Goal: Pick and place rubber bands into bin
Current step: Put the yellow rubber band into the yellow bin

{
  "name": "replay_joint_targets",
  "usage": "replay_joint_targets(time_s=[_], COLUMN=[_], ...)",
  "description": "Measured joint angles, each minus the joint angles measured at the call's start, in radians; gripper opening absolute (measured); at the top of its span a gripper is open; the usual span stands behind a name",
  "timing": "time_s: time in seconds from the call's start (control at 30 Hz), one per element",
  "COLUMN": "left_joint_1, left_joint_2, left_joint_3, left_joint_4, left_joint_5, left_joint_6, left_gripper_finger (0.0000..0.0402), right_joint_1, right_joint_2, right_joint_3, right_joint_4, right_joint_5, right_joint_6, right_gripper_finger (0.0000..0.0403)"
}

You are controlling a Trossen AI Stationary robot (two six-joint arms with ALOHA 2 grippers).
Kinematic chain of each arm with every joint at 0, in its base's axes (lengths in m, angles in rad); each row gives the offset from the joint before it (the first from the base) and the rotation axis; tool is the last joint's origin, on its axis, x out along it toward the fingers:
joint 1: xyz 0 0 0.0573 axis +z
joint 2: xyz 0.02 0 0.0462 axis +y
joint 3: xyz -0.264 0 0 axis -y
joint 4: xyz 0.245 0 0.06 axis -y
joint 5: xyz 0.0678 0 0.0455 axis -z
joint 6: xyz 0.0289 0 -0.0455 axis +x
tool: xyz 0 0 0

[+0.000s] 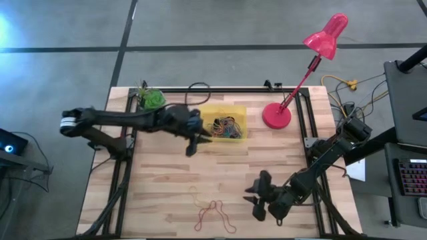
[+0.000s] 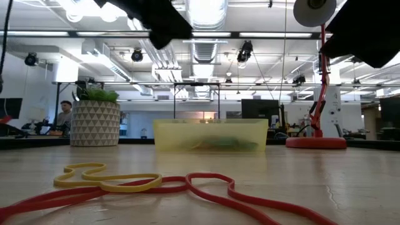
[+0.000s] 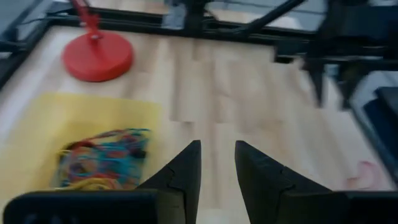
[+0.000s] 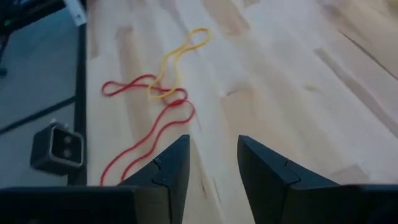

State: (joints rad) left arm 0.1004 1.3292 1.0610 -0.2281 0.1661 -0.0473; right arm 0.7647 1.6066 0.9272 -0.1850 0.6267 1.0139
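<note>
The desk point(image 1: 167, 180) is mostly bare butcher-block wood, and the work left on it is small. The red lamp point(image 1: 277, 115) stands by the far right corner with its shade leaning out past the far edge, and the potted plant point(image 1: 151, 99) sits at the far left corner; both are well away from the action. Between them, along the far edge, the yellow bin point(image 1: 230, 110) already holds a tangled heap of coloured bands. The left hand point(image 1: 195, 143) hovers just beside the bin's near left corner, fingers parted and holding nothing. The right hand point(image 1: 255, 200) hangs low toward the near right, its fingers spread and empty, pointed at the last loose rubber bands point(image 1: 212, 213): a long red one and a yellow one, touching and overlapping close to the near edge. I'd say the right hand has the next pick; it should come down where the two loops cross, press its tips flat to the wood and pinch, since bands this thin slip easily. Nothing lies between them and the bin.
</note>
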Motion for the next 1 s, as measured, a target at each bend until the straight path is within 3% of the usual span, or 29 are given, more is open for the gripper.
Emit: replay_joint_targets(time_s=[0.33, 0.63, 0.83, 1.0], left_joint_1=[-0.32, -0.578, -0.692, -0.758], left_joint_2=[-0.194, -0.226, -0.219, -0.218], left_joint_3=[-0.144, -0.262, -0.306, -0.331], left_joint_4=[0.016, 0.081, 0.091, 0.102], left_joint_5=[-0.277, -0.411, -0.464, -0.518], left_joint_6=[-0.221, -0.356, -0.419, -0.452], left_gripper_finger=[0.0082, 0.0082, 0.0082, 0.0082], right_joint_1=[0.0, -0.022, -0.068, -0.107], right_joint_2=[0.0, 0.077, 0.232, 0.396], right_joint_3=[0.0, 0.01, 0.145, 0.336], right_joint_4=[0.056, 0.346, 0.4, 0.4], right_joint_5=[-0.033, -0.038, -0.152, -0.239], right_joint_6=[-0.105, -0.172, -0.249, -0.33], right_gripper_finger=[0.0123, 0.0123, 0.0123, 0.0123])
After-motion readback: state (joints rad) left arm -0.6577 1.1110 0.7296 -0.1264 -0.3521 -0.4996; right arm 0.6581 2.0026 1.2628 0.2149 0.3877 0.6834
